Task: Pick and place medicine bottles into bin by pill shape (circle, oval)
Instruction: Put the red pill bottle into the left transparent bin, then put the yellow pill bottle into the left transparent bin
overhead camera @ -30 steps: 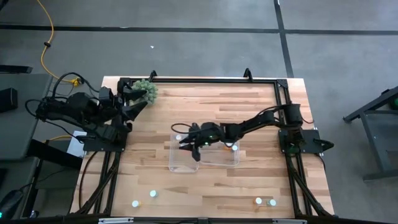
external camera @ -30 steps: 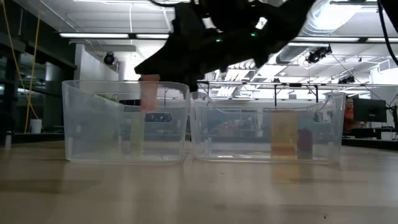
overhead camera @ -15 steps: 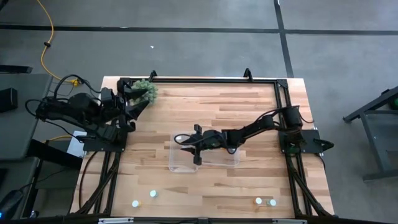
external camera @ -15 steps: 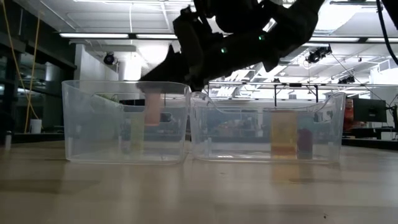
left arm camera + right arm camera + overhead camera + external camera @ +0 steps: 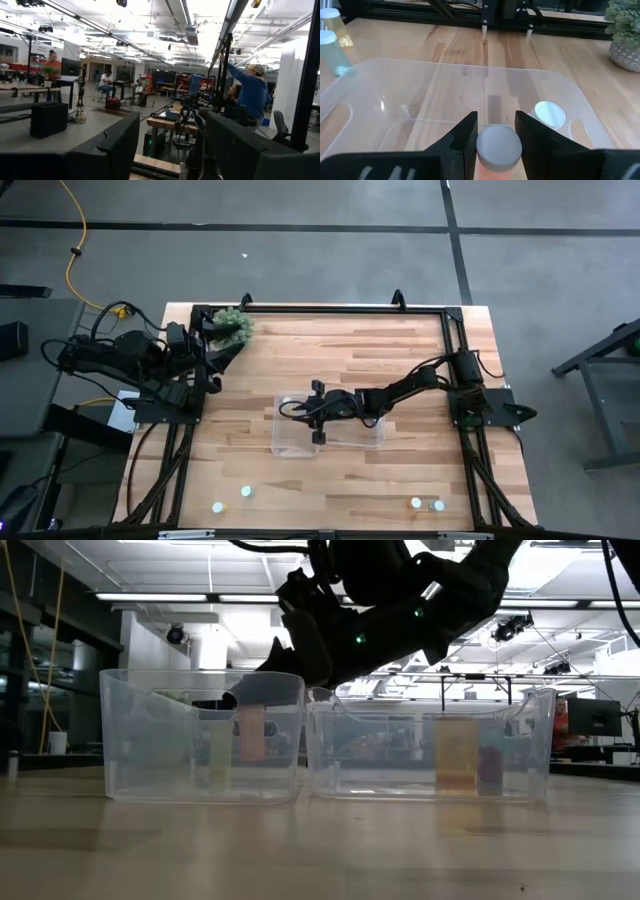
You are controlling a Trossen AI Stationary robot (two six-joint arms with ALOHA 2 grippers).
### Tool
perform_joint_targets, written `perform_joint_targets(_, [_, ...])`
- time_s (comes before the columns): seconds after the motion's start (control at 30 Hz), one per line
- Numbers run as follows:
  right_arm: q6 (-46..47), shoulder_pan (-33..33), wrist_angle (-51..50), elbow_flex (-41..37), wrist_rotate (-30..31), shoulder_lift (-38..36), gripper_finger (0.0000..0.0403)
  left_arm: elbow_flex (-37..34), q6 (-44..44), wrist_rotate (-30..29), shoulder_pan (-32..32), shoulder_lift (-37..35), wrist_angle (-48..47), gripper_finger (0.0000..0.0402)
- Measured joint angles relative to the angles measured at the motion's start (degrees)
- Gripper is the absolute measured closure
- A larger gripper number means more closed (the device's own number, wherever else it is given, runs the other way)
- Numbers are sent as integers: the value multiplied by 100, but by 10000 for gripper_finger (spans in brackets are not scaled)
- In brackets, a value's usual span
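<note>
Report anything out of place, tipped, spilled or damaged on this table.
Nothing stands out. The right gripper holds a white-capped bottle upright over the left clear bin. The bottles on the table, such as one at the near edge, stand upright. The left gripper waits beside the plant.

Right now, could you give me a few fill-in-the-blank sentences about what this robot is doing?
1. The right gripper is shut on a bottle with a ____ cap.
2. It holds that bottle inside the ____ clear bin in the low view.
3. The left gripper waits near the fuzzy ____ plant.

Missing words: white; left; green
</note>
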Motion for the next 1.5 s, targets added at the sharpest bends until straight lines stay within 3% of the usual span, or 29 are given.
perform_joint_targets(0.3, [71, -78, -80, 7, -8, 0, 295, 0, 4, 0, 0, 8, -1, 185])
perform_joint_targets(0.73, [64, -79, -104, 7, -6, -4, 233, 0, 12, 2, 0, 8, -2, 185])
perform_joint_targets(1.1, [239, -82, -145, -7, -4, -73, 224, 0, 164, 2, 0, 5, 0, 185])
perform_joint_targets(1.33, [261, -83, -269, -7, -6, -646, 224, 0, 206, 2, 0, 5, 0, 185])
perform_joint_targets(1.5, [528, -85, -602, -7, -10, -1625, 224, 0, 256, 2, 0, 5, -2, 185])
